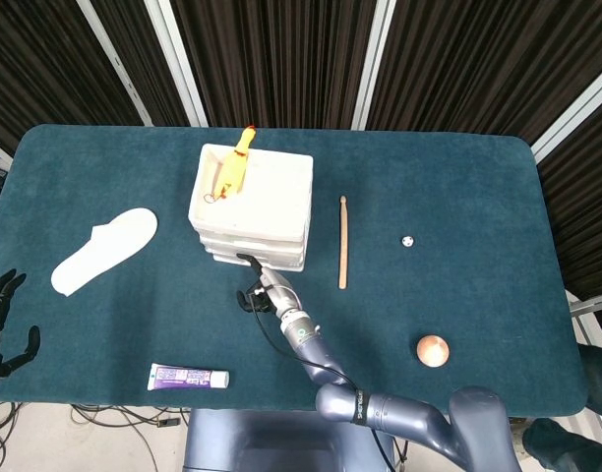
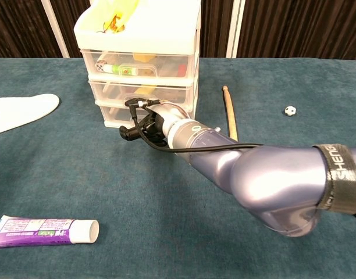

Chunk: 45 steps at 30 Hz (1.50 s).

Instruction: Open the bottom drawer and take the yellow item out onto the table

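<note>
Judging by its thin plastic, we expect the bottom drawer (image 2: 144, 111) at upper centre, still closed, to slide lightly; our right hand (image 2: 144, 124) sits against its front, grip unclear. Its contents are hidden; the top drawer (image 2: 140, 62) shows small colourful bits. Our left hand (image 1: 4, 329) idles open beside the desk (image 1: 458, 324).

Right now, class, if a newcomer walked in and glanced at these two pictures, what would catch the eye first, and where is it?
The big silver-purple right arm fills the chest view, its right hand at the lower front of the white drawer unit, which stands left of centre on the table. A yellow rubber chicken lies on top of the unit. A white insole lies to the left and a drumstick to the right.
</note>
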Each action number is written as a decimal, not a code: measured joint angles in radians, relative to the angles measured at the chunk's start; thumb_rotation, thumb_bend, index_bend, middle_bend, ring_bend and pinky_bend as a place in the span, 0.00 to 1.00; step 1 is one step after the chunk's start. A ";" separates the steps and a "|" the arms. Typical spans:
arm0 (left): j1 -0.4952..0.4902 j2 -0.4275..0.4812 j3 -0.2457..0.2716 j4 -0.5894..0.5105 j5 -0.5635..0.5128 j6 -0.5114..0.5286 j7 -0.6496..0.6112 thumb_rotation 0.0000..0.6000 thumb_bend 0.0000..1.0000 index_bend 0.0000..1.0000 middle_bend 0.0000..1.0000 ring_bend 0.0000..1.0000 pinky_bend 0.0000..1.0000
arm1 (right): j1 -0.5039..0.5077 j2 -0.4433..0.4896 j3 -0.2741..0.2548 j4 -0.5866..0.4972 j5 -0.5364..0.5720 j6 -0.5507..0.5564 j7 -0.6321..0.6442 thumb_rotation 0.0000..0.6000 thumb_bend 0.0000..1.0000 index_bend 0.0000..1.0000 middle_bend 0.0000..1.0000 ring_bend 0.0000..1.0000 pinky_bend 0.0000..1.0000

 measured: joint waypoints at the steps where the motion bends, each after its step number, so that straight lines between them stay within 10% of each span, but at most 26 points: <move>1: 0.000 0.000 0.000 0.000 0.000 0.000 0.000 1.00 0.51 0.02 0.00 0.00 0.00 | -0.001 0.001 -0.002 -0.001 -0.001 -0.002 0.002 1.00 0.56 0.17 1.00 1.00 1.00; 28: -0.001 0.000 0.001 -0.002 -0.004 -0.006 0.007 1.00 0.51 0.02 0.00 0.00 0.00 | -0.076 0.044 -0.098 -0.126 -0.026 0.061 -0.065 1.00 0.56 0.17 1.00 1.00 1.00; 45: -0.001 0.001 0.005 -0.004 -0.003 -0.010 0.014 1.00 0.51 0.02 0.00 0.00 0.00 | -0.163 0.236 -0.213 -0.535 0.038 0.223 -0.345 1.00 0.56 0.17 1.00 1.00 1.00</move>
